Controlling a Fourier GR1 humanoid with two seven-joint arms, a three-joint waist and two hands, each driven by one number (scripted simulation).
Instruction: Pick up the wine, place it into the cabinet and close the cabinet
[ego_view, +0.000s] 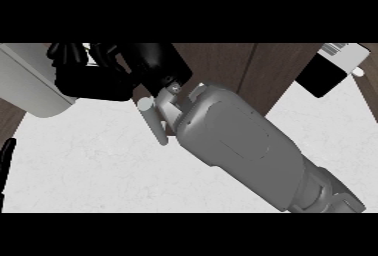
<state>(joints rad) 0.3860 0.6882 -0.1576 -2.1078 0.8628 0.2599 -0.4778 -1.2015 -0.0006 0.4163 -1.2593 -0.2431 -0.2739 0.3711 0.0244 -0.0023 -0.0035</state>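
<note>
One smooth grey forearm (244, 150) slants across the white marbled table (88, 170); its glossy black right hand (100, 70) is curled against the pale rounded cabinet door (33, 85). I cannot see the wine.

Right forearm reaches up-left, its hand (100, 75) curled; left hand barely seen at the left edge.

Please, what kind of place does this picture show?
Probably a kitchen: a pale marbled counter top meets dark brown wooden cabinet panels behind it. A grey forearm reaches across toward the upper left, its black right hand beside a pale grey panel.
</note>
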